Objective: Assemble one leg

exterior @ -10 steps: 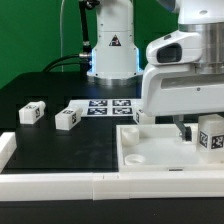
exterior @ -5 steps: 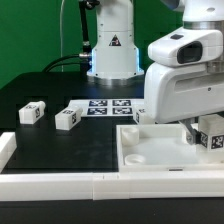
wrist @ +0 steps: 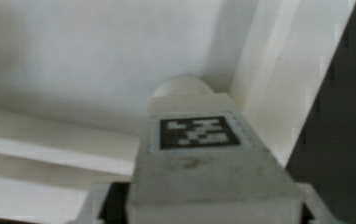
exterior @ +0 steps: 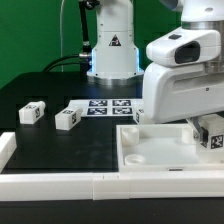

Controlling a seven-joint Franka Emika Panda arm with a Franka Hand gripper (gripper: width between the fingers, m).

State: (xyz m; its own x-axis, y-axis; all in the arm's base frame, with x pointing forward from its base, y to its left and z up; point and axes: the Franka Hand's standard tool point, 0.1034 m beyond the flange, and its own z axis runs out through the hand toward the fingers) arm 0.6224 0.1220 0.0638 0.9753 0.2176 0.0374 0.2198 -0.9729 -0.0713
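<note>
Black tabletop, green backdrop. Exterior view: leg [exterior: 212, 134] at 3 o'clock, low over white panel [exterior: 150, 150], under gripper [exterior: 203, 130]; spare legs [exterior: 33, 113] at 9 o'clock. Finger visible below arm housing. Wrist view: leg [wrist: 200, 150] fills centre, tag up. Looks rigid, light, smooth; best gripped on flat sides. Jaws apparently clamped on leg, contact cropped.
</note>
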